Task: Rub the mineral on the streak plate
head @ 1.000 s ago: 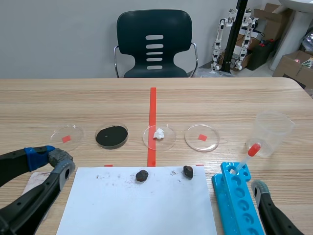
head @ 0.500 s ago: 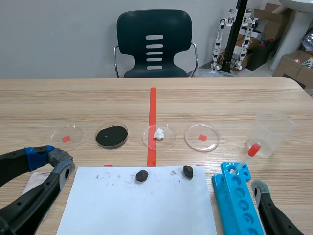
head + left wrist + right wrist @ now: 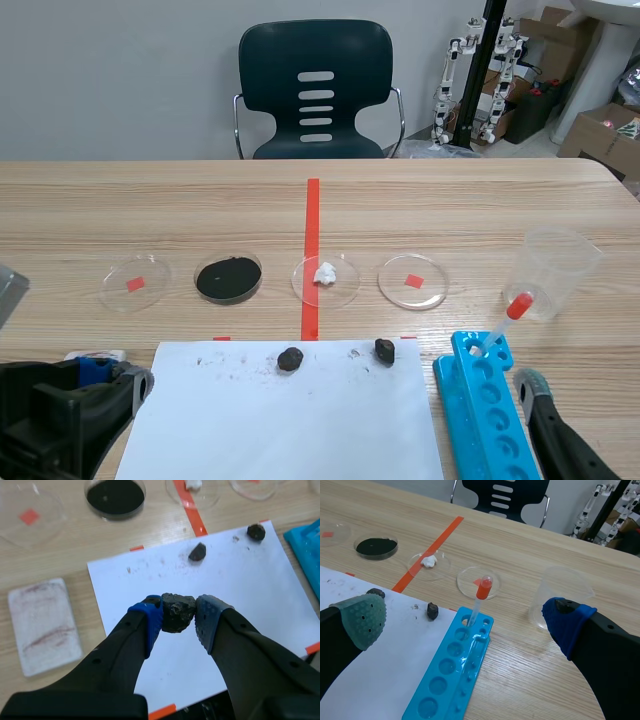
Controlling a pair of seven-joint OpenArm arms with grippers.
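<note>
In the scene view, the left gripper (image 3: pixel 115 380) sits low in the lower left corner of the frame, and its fingers are too hidden to read here. A thin strip of the white tile (image 3: pixel 97 355) shows just above it. A sheet of paper (image 3: pixel 290 425) fills the lower middle, with two loose rocks (image 3: pixel 290 359) near its upper edge. Across the middle of the frame runs a row of four clear dishes (image 3: pixel 135 283); the second from the left holds black powder (image 3: pixel 229 278), the third a white lump (image 3: pixel 325 272). At the right stand a clear cup (image 3: pixel 560 270) and, below it, a blue tray (image 3: pixel 485 415) with a red-capped dropper (image 3: pixel 505 320) leaning in it. One finger of the right gripper (image 3: pixel 548 425) shows in the lower right corner. A dark chair (image 3: pixel 315 90) stands at top centre.

In the left wrist view, the left gripper's two pads are pressed against a dark rock (image 3: pixel 177 612), holding it above the paper. The white tile, marked with reddish-brown streaks, lies on the table beside the gripper, apart from the rock. The loose rocks lie ahead of the gripper on the paper.

In the right wrist view, the right gripper's fingers stand wide apart and hold nothing. The blue tray lies between them, with the dropper and cup ahead.
</note>
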